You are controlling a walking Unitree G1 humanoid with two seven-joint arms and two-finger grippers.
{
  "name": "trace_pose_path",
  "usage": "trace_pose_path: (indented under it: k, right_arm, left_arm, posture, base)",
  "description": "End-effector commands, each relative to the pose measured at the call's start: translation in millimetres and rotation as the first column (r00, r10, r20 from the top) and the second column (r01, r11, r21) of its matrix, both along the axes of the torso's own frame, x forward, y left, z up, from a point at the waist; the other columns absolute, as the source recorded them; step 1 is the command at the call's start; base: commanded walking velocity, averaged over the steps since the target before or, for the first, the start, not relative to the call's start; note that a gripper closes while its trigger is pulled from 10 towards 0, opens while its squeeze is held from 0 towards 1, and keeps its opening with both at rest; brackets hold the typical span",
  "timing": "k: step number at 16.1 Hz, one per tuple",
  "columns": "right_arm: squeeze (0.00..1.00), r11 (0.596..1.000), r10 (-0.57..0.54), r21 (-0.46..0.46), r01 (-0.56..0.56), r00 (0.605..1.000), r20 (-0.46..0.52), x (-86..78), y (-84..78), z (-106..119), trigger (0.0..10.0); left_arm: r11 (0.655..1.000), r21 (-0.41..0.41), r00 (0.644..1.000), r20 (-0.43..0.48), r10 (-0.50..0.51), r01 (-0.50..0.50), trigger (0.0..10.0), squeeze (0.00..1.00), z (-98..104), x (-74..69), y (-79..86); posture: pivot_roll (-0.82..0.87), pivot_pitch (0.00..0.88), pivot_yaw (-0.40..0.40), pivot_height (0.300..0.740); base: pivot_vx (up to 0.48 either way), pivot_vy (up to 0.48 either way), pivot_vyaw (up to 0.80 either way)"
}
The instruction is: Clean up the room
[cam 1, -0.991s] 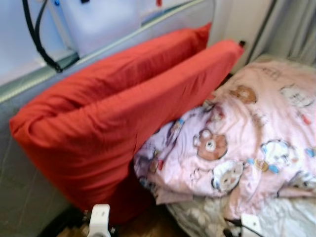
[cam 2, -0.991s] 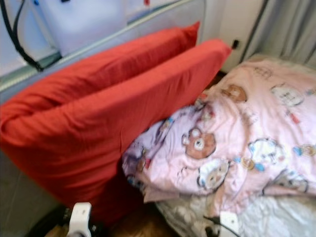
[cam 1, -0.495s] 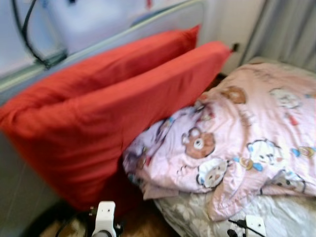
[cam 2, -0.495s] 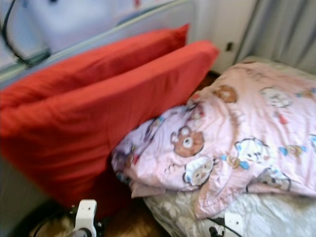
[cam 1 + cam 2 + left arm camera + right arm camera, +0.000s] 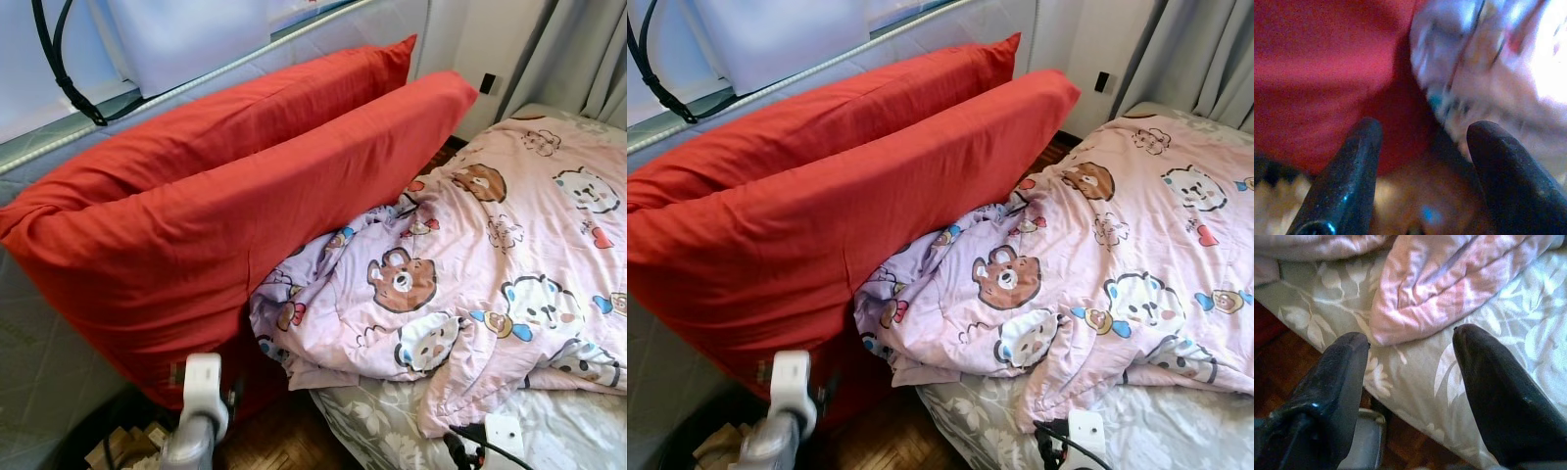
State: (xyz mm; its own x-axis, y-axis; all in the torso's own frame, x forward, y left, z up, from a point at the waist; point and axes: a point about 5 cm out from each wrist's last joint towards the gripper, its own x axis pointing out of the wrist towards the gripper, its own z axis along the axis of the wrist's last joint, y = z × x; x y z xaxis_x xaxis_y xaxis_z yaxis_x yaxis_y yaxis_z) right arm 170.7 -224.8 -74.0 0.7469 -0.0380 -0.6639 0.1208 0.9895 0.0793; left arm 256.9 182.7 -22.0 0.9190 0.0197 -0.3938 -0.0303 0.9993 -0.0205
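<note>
Pink bear-print quilt (image 5: 490, 264) lies bunched against the red cushions (image 5: 225, 206) on the bed, and with both the left gripper (image 5: 1420, 166) and right gripper (image 5: 1410, 367) spread open and empty, a shallow pinch could slip off

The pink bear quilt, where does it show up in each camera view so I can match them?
Left eye view: pink bear quilt right of centre, against the front red pillow.
Right eye view: the same, slightly further left.
Left wrist view: blurred, beyond the left gripper.
Right wrist view: its hem just past the right gripper.
Shared landmark: the pillow.
</note>
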Motion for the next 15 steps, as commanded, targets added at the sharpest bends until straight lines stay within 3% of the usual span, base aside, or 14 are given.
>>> trace_pose_path:
  k: [1, 2, 4, 5, 6, 7, 8, 12, 15]
  right_arm:
    - [0.00, 1.000, -0.024, 0.010, 0.024, 1.000, 0.009, -5.6, -0.2, -1.6, 10.0]
    - [0.00, 0.999, -0.036, 0.014, 0.036, 0.999, 0.031, -5.5, -0.4, -0.5, 10.0]
    - [0.00, 0.999, -0.039, 0.019, 0.038, 0.998, 0.048, -5.5, -0.2, 0.4, 10.0]
    - [0.00, 1.000, 0.018, 0.005, -0.020, 0.964, 0.264, 52.0, 29.8, 30.7, 10.0]
    - [0.00, 1.000, 0.018, 0.005, -0.020, 0.964, 0.264, 52.0, 29.8, 30.7, 10.0]
    - [0.00, 0.999, 0.042, -0.007, -0.042, 0.933, 0.358, 77.1, 45.9, 49.1, 10.0]
    - [0.00, 0.999, 0.046, -0.008, -0.046, 0.929, 0.367, 79.8, 48.3, 51.1, 10.0]
    - [0.00, 0.999, 0.044, 0.007, -0.049, 0.949, 0.311, 65.8, 40.6, 39.2, 10.0]
    - [0.00, 0.999, 0.046, -0.003, -0.047, 0.953, 0.301, 62.4, 36.6, 37.2, 10.0]
  left_arm:
    - [1.000, -0.017, 0.999, 0.040, 0.018, -0.017, 10.0, 0.00, 3.2, -0.1, 1.2]
    - [1.000, -0.010, 0.994, 0.108, 0.004, -0.003, 10.0, 0.00, 12.3, 5.3, -0.7]
    - [1.000, 0.004, 0.990, 0.138, -0.010, 0.009, 10.0, 0.00, 16.1, 6.6, -2.0]
    - [0.999, 0.020, 0.987, 0.158, -0.029, 0.026, 10.0, 0.00, 17.9, 5.8, -3.1]
    - [0.999, 0.020, 0.987, 0.158, -0.029, 0.026, 10.0, 0.00, 17.9, 5.8, -3.1]
    - [1.000, 0.019, 0.986, 0.164, -0.025, 0.022, 10.0, 0.00, 17.5, 3.8, -2.4]
    - [1.000, 0.019, 0.985, 0.170, -0.020, 0.017, 10.0, 0.00, 17.1, 1.6, -1.4]
    - [0.999, 0.025, 0.975, 0.223, 0.018, -0.024, 10.0, 0.00, 20.9, -7.6, 5.2]
    - [0.998, 0.038, 0.961, 0.274, 0.046, -0.058, 10.0, 0.00, 29.7, -6.6, 11.9]
  posture:
    - [-0.01, 0.116, 0.021, 0.740]
    - [-0.02, 0.110, 0.023, 0.740]
    - [-0.02, 0.099, 0.027, 0.740]
    - [-0.02, 0.094, 0.028, 0.740]
    - [-0.02, 0.094, 0.028, 0.740]
    - [-0.03, 0.089, 0.027, 0.740]
    - [-0.03, 0.079, 0.026, 0.740]
    - [-0.03, 0.057, 0.020, 0.740]
    - [-0.02, 0.044, 0.018, 0.740]
  base:
    - [0.000, 0.000, 0.00]
    - [0.000, 0.000, 0.00]
    - [0.000, 0.000, 0.00]
    - [0.000, 0.000, 0.00]
    - [0.000, 0.000, 0.00]
    - [0.000, 0.000, 0.00]
    - [0.000, 0.000, 0.00]
    - [0.000, 0.000, 0.00]
    - [0.000, 0.000, 0.00]
